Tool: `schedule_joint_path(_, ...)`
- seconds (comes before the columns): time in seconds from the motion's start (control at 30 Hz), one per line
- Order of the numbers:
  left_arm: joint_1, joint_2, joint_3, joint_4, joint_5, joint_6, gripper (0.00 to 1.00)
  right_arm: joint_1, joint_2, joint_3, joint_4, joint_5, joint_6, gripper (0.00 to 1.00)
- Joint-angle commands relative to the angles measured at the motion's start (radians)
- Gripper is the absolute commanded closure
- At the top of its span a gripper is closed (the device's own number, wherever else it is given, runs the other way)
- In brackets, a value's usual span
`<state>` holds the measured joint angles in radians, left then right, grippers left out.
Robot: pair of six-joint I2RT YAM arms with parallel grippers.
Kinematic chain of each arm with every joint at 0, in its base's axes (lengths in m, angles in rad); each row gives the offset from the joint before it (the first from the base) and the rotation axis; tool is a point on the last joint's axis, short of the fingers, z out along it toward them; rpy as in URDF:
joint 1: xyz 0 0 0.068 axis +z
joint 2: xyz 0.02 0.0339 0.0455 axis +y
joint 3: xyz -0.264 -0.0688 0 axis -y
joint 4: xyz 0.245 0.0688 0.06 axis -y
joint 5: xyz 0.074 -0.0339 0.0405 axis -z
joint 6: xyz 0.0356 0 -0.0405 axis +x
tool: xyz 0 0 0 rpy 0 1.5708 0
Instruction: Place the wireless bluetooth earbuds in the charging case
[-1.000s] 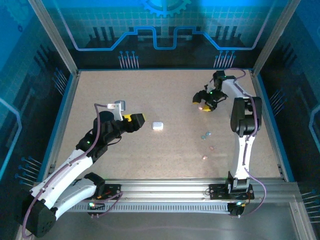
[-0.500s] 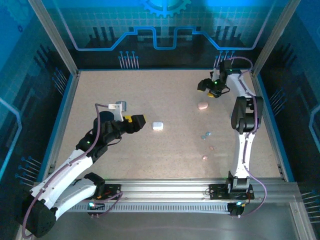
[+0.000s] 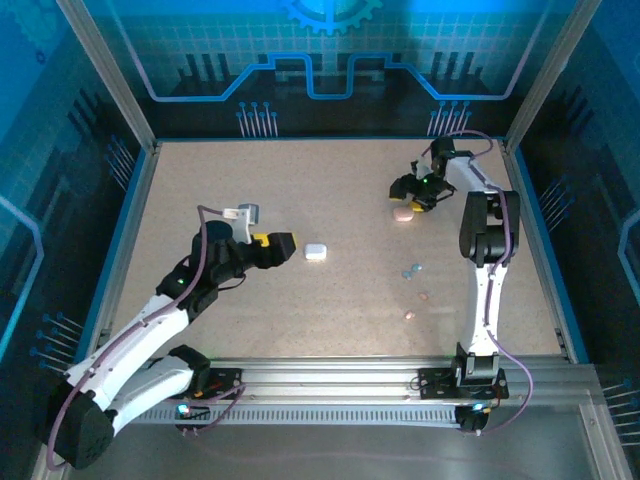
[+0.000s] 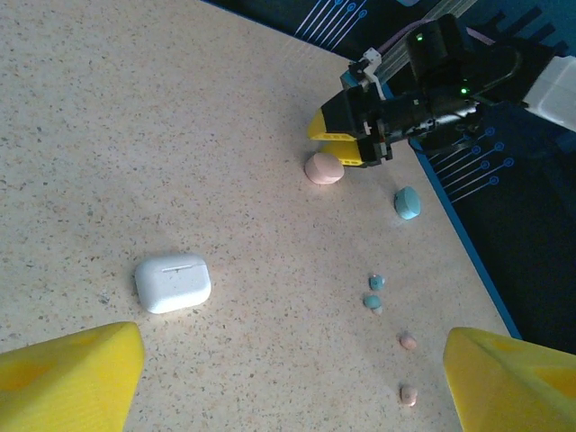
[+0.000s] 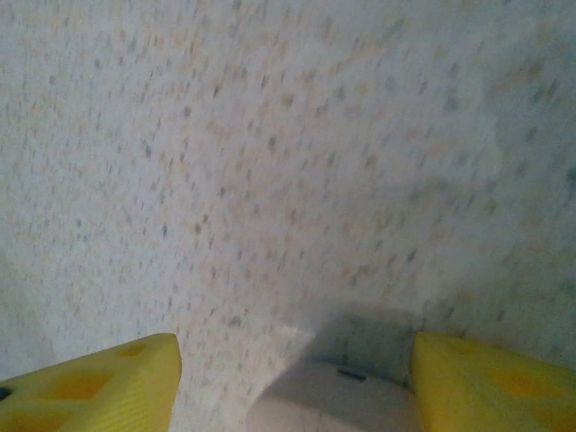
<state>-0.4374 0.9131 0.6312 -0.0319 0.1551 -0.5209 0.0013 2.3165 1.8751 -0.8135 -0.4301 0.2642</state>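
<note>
The main risk is the pinch itself — the earbuds (image 3: 411, 270) are tiny rounded pebbles, two pale blue and two pink, far smaller than a finger, so closing pads could squirt one across the bench (image 3: 250, 180) or miss it outright. They lie loose on the right half, apart from every case. The left hand (image 3: 287, 243) is released, spread wide before the shut white case (image 3: 316, 251). The right hand (image 3: 411, 198), also released, is poised at the pink case (image 3: 404, 213) — and may nudge it aside rather than seat around it.
</note>
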Motion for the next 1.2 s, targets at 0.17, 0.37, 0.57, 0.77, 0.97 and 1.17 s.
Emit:
schedule_joint_path(0.17, 0.005, 0.029, 0.034, 0.023, 0.037, 0.010, 0.13, 0.053, -0.157, -0.158, 0.008, -0.015, -0.033, 0.30)
schedule_joint_path(0.37, 0.005, 0.034, 0.033, 0.032, 0.046, 0.005, 0.12, 0.092, -0.193, -0.202, 0.004, 0.107, -0.100, 0.27)
schedule_joint_path(0.57, 0.005, 0.027, 0.031, 0.027, 0.046, 0.006, 0.12, 0.132, -0.205, -0.228, 0.047, 0.276, -0.169, 0.25)
schedule_joint_path(0.77, 0.005, 0.020, 0.032, 0.021, 0.043, 0.009, 0.12, 0.172, -0.212, -0.245, 0.060, 0.341, -0.227, 0.29)
schedule_joint_path(0.97, 0.005, 0.020, 0.031, 0.032, 0.043, 0.001, 0.12, 0.209, -0.195, -0.239, 0.031, 0.435, -0.269, 0.37)
schedule_joint_path(1.17, 0.005, 0.014, 0.025, 0.027, 0.041, 0.003, 0.12, 0.239, -0.180, -0.240, 0.010, 0.502, -0.305, 0.45)
